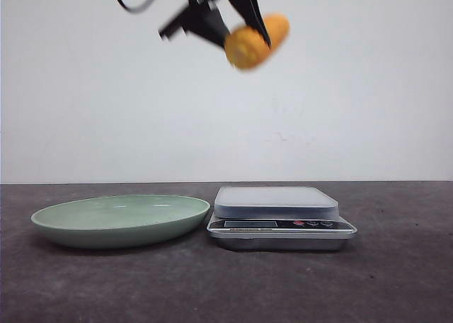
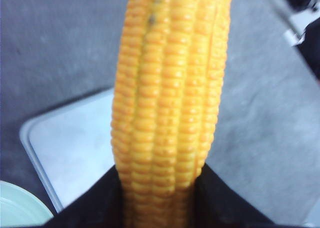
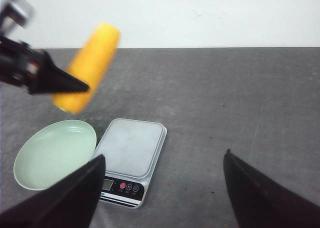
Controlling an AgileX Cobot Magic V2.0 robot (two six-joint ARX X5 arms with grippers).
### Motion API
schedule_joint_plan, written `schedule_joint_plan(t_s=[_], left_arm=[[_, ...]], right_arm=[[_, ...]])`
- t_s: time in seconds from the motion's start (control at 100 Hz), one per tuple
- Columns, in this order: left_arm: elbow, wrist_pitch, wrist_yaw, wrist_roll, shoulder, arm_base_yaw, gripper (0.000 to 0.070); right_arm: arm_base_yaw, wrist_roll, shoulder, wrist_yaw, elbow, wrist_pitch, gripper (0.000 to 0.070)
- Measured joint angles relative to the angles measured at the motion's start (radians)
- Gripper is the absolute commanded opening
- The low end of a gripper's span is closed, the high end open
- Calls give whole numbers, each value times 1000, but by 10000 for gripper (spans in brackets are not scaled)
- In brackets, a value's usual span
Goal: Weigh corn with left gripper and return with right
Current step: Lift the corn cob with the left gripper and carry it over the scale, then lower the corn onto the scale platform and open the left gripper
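Note:
The orange-yellow corn (image 1: 256, 41) hangs high in the air, above the scale (image 1: 277, 202) in the front view. My left gripper (image 1: 244, 34) is shut on the corn. In the left wrist view the corn (image 2: 170, 98) fills the middle, clamped between two black fingers (image 2: 95, 208), with the scale's white platform (image 2: 75, 143) below. The right wrist view shows the corn (image 3: 90, 68) in the left gripper's black fingers (image 3: 55, 80), above the plate and scale (image 3: 131, 150). My right gripper (image 3: 162, 160) is open and empty, high above the table.
A pale green plate (image 1: 120, 220) lies empty on the dark table, left of the scale; it also shows in the right wrist view (image 3: 52, 153). The scale has a display and buttons (image 1: 311, 224) on its front. A white wall stands behind.

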State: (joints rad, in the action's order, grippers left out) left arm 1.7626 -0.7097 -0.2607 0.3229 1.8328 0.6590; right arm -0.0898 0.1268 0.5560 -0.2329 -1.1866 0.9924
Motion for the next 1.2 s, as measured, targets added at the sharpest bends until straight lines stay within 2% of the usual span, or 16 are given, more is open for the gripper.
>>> schedule_joint_plan(t_s=[0.28,0.47,0.83,0.88,0.99,1.06,1.15,1.2], left_arm=[[0,-9,3,64,169,8,10],[0,-71,-2,112,266,14,10],[11,-78,-6,125,286,16,48],[11,-78,-6,125,286,16,100],[11,-79,-6,126,286,16,280],[11,-80,-6,126,287,16,367],[11,-84,-8,126,291,16,444],[15,-84,-12,126,292,17,463]], right_arm=[[0,0,0,0,0,0,457],[0,0,0,0,0,8,457],[0,0,0,2,0,14,457],[0,0,0,2,0,14,457],[0,0,0,25,0,14,457],[0,0,0,27,0,14,457],[0,0,0,27,0,14,457],[0,0,0,27,0,14,457]])
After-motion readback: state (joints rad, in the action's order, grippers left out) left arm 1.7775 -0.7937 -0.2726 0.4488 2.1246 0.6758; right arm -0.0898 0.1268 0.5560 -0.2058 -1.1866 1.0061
